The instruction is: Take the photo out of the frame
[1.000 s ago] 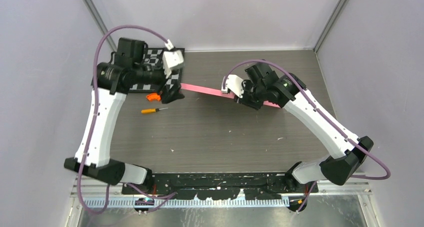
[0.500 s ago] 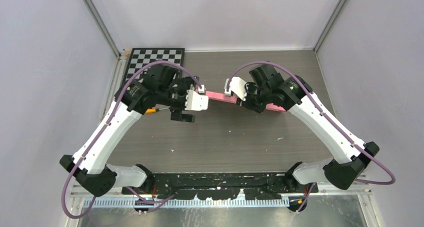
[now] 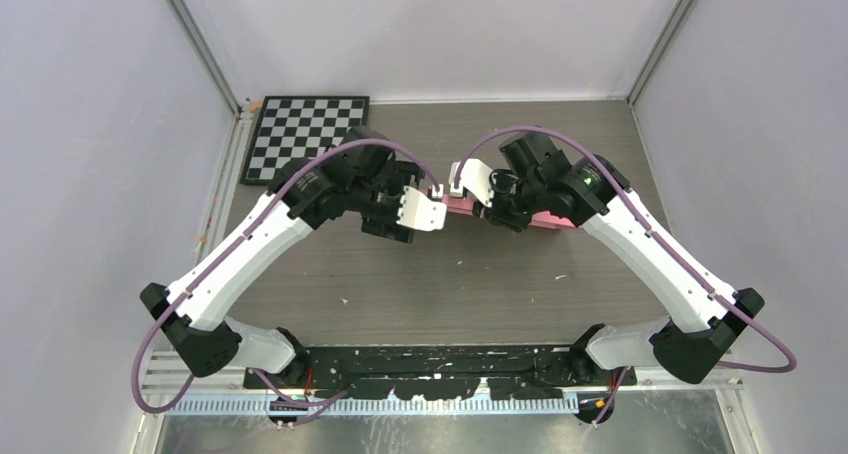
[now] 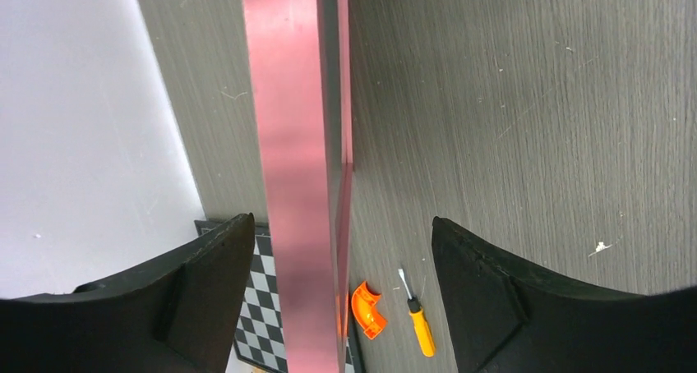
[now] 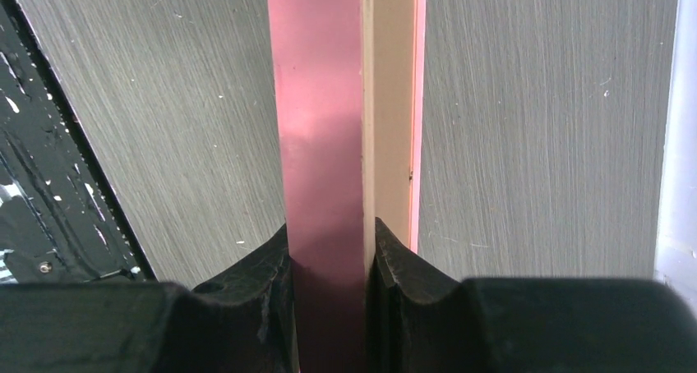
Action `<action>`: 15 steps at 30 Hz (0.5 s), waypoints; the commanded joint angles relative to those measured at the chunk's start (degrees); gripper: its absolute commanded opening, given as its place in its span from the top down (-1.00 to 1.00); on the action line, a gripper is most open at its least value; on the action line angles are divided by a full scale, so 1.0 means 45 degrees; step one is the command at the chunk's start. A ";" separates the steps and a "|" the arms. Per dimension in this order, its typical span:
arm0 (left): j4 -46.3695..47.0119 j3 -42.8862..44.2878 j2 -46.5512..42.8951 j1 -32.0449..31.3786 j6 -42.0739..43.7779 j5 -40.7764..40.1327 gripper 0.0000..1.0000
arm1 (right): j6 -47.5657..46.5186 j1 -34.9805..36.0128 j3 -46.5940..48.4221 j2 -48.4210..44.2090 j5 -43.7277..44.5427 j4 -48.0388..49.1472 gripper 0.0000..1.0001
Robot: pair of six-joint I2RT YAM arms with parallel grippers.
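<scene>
One frame (image 5: pixel 316 77), edge-on: right gripper (image 5: pixel 330 229) pinching it, left gripper (image 4: pixel 342 221) spread astride, photo hidden

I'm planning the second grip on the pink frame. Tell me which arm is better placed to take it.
Left. The left gripper is open with its jaws either side of the frame, so it probably need only close. The right gripper is clamped on the frame, holding it on edge.

Top camera overhead, looking down; wrist cameras close, both sighting along frame (image 4: pixel 292 184) edge.
</scene>
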 commanded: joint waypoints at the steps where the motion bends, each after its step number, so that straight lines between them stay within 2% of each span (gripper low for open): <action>1: -0.0024 0.0086 0.0488 -0.0316 -0.0023 -0.0457 -0.58 | 0.1052 0.0157 0.0076 -0.0520 -0.1732 0.0101 0.99; 5: 0.0178 -0.0228 0.0580 -0.0549 0.0026 -0.0628 -0.44 | 0.1098 0.0164 0.0039 -0.0563 -0.1890 0.0142 0.99; 15: 0.0380 -0.1091 0.0931 -0.0936 0.0238 -0.1539 -0.26 | 0.0942 0.0196 -0.0162 -0.0816 -0.2194 0.0155 0.99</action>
